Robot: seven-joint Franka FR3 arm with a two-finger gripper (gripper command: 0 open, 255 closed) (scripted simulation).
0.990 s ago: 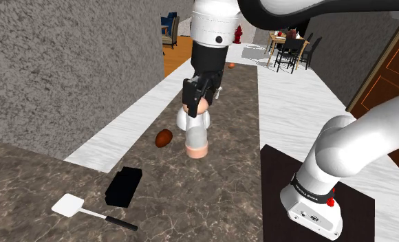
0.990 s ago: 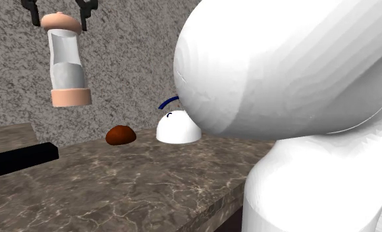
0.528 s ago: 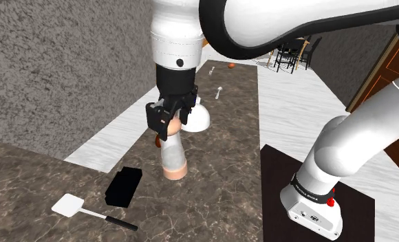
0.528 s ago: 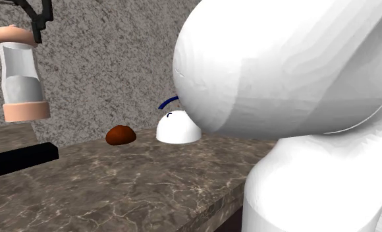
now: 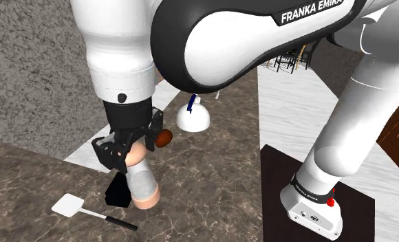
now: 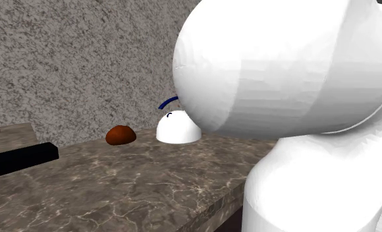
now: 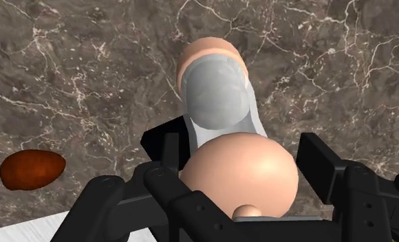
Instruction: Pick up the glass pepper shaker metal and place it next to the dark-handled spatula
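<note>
Shoulder view: my gripper [image 5: 126, 152] pinches the pink-capped clear pepper shaker [image 5: 142, 184] by its top, its tilted lower end in front of a black block [image 5: 114, 191] and near the dark-handled spatula [image 5: 88, 209] on the marble counter [image 5: 212, 185]. Second exterior view: black block [image 6: 25, 158], brown lump [image 6: 120, 135] and white dome [image 6: 178, 128] along the counter. Wrist view: my fingers [image 7: 169, 155] clasp the shaker's cap [image 7: 239, 168] on both sides, with the brown lump [image 7: 31, 170] well off beside it.

Shaker [image 5: 143, 184]: peach caps, clear grey body. Bench [image 5: 212, 185]: brown marble, white veins. Spatula [image 5: 69, 205]: white blade, black handle. Lump [image 7: 31, 170]: rust-brown.
</note>
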